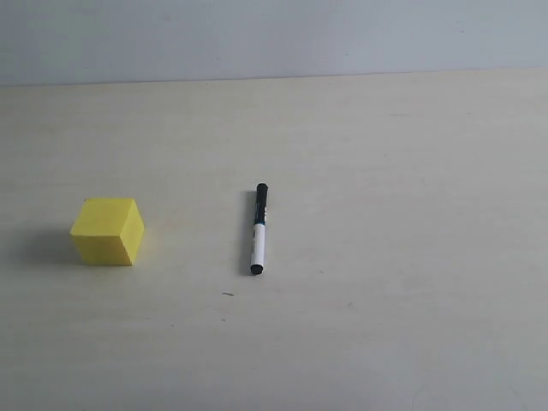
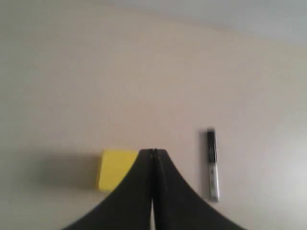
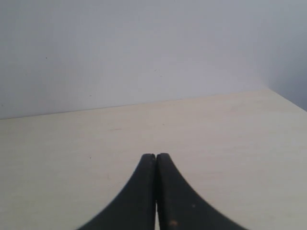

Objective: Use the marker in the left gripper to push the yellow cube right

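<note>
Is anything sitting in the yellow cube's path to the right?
Yes: the marker lies on the table right of the yellow cube, apart from it, across that path. The left gripper is shut, holding nothing.

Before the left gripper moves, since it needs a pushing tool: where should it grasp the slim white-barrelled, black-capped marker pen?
I'd take the marker around mid-length, from straight above, jaws closing across its thin width: it lies flat, well apart from the yellow cube. The left gripper, now shut, must open first.

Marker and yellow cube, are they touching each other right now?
Apart. The exterior view shows a stretch of table between the marker and the yellow cube.
</note>
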### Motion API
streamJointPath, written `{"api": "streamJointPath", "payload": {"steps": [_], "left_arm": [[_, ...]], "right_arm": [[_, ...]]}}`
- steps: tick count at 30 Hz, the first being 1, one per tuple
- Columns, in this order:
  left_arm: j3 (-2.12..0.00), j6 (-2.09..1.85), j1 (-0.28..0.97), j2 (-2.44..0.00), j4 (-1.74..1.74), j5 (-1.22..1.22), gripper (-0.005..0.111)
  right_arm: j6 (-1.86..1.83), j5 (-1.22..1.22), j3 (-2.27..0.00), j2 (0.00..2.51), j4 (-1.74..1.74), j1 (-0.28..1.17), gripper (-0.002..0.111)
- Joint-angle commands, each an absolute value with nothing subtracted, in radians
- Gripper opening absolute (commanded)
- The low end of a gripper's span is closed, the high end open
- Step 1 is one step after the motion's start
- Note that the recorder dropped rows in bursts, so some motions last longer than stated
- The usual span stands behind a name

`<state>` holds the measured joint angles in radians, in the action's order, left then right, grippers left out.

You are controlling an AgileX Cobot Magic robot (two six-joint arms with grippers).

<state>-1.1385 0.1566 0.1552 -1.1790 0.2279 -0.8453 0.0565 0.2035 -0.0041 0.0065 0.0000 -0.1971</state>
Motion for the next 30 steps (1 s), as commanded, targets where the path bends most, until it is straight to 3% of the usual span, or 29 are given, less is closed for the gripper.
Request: {"api": "streamJointPath", "payload": {"steps": [1, 10, 17, 20, 27, 30], "left_arm": [[-1.217, 0.013, 0.248, -1.394, 0.304, -1.087, 0.000], [-1.315, 0.385, 0.624, -1.702, -0.112, -1.070, 0.000], [-1.469, 0.401, 0.767, -1.877, -0.073, -1.068, 0.001], [-1.524, 0.401, 0.791, -1.931, -0.069, -1.068, 0.011], [-1.570, 0.427, 0.793, -2.032, -0.065, -1.021, 0.059], [-1.570, 0.427, 0.793, -2.072, -0.065, -0.979, 0.062]], "right_arm": [[0.055, 0.198, 0.000, 0.000, 0.000, -0.205, 0.000], [0.055, 0.198, 0.000, 0.000, 0.000, -0.205, 0.000], [0.055, 0.198, 0.000, 0.000, 0.000, -0.205, 0.000], [0.055, 0.198, 0.000, 0.000, 0.000, -0.205, 0.000], [0.055, 0.198, 0.000, 0.000, 0.000, -0.205, 0.000], [0.055, 0.198, 0.000, 0.000, 0.000, -0.205, 0.000]]}}
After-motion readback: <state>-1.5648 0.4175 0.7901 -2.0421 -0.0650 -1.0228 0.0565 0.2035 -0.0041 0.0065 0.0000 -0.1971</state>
